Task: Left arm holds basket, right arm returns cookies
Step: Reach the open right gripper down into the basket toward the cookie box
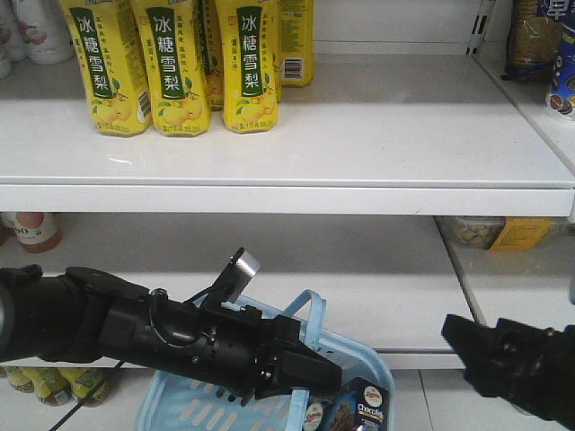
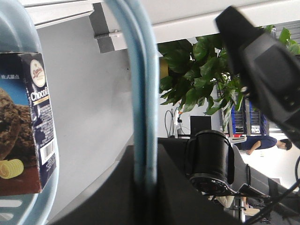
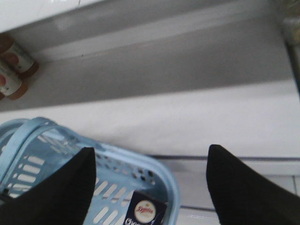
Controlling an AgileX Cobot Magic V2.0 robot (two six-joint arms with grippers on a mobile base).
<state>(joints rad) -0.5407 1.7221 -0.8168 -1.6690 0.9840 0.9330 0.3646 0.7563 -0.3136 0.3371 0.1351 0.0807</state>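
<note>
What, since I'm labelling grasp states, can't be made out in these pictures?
- Front view: the cookie box is cut off by the bottom edge.
- Left wrist view: whether the left gripper clamps the basket handle is unclear; the dark gripper body hides the contact.
- Front view: the left arm hides the floor of the basket.
- Right wrist view: labels on the jars are too blurred to read.

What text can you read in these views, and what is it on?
"冰糖雪梨": on the yellow drink cartons.
"Choco": on the cookies box in the basket.
Everything else, including the box's oval logo and barcode digits: too blurred to read.
</note>
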